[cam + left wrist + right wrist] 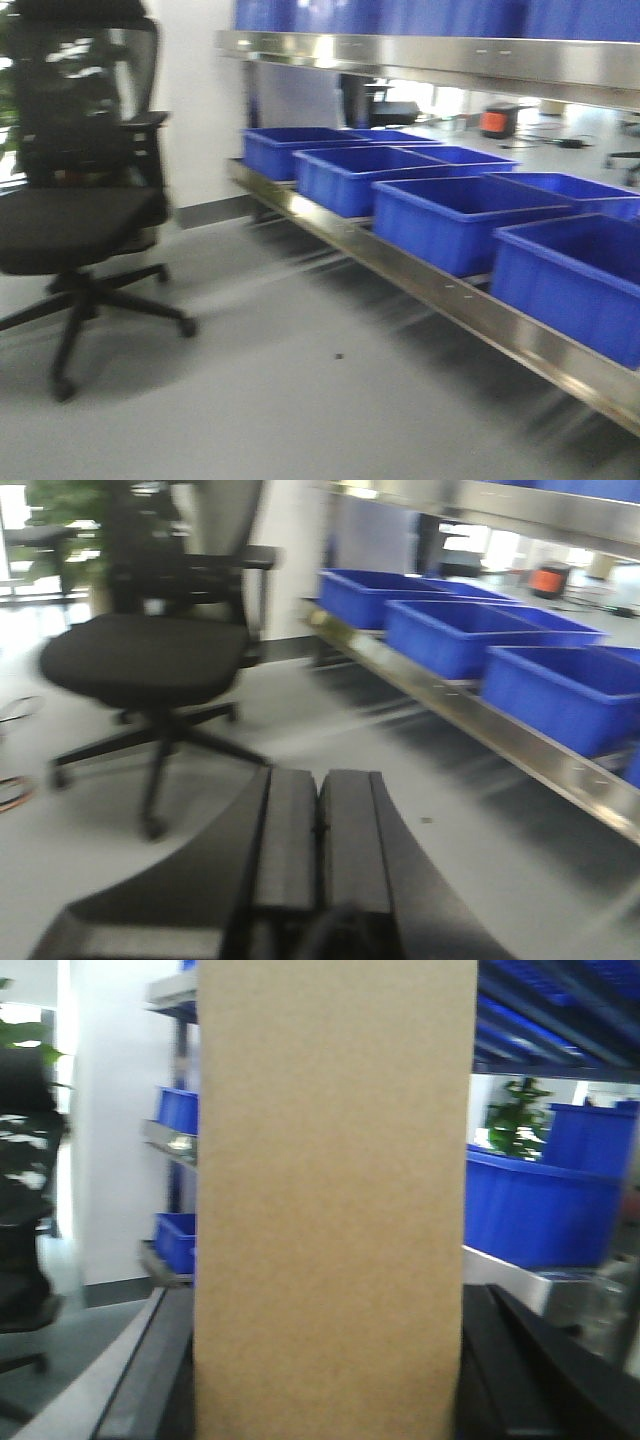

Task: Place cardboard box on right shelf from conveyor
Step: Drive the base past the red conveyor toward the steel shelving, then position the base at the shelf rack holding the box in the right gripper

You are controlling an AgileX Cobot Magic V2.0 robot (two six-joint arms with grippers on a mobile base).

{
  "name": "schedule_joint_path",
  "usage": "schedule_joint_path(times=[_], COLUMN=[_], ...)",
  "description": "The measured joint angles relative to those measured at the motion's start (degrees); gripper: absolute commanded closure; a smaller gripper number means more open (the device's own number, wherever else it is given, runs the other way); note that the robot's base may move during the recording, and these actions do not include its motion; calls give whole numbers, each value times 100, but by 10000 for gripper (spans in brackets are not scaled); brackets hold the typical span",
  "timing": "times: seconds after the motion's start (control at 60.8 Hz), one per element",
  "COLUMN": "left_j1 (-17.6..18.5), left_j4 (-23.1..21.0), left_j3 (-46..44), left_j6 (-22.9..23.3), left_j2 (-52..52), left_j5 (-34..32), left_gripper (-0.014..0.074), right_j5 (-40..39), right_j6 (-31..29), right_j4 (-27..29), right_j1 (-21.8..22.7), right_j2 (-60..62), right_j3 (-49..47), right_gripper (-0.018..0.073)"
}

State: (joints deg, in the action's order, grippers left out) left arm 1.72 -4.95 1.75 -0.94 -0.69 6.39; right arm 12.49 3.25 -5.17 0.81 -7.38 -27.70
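Starting at far left: passing a black chair (70, 210) on grey floor (300, 400), well apart from the shelf.

Next, finding the left gripper (320, 830) closed tight, gripping nothing and pointing at open floor between chair and shelf.

Moving right: holding the box (335, 1210) in the right gripper (330, 1410), with dark fingers (150, 1380) flanking both lower sides, spread to box width and, judging by the fit, clamped on it. Carrying it upright, long axis vertical, with the plain tan face filling the right wrist view.

Further right: meeting the shelf (470, 305), lying ahead and to the right of the box, with a polished steel rail in front and blue bins (450, 215) lined along it. Judging the right arm the nearer one, and already loaded, so swinging rightward toward the steel looks like the move to come.

Not seeing the conveyor in any view.

Reading no writing anywhere: blank box face, no visible marks on the bins, with blur hiding anything finer.
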Motion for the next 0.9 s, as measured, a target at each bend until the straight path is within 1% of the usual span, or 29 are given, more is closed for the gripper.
schedule_joint_path(times=[0.904], left_j1=[0], left_j4=[0], left_j3=[0], left_j6=[0], left_j2=[0], left_j5=[0], left_gripper=[715], right_j5=[0], right_j6=[0], right_j4=[0], right_j1=[0], right_j2=[0], right_j3=[0], right_gripper=[246])
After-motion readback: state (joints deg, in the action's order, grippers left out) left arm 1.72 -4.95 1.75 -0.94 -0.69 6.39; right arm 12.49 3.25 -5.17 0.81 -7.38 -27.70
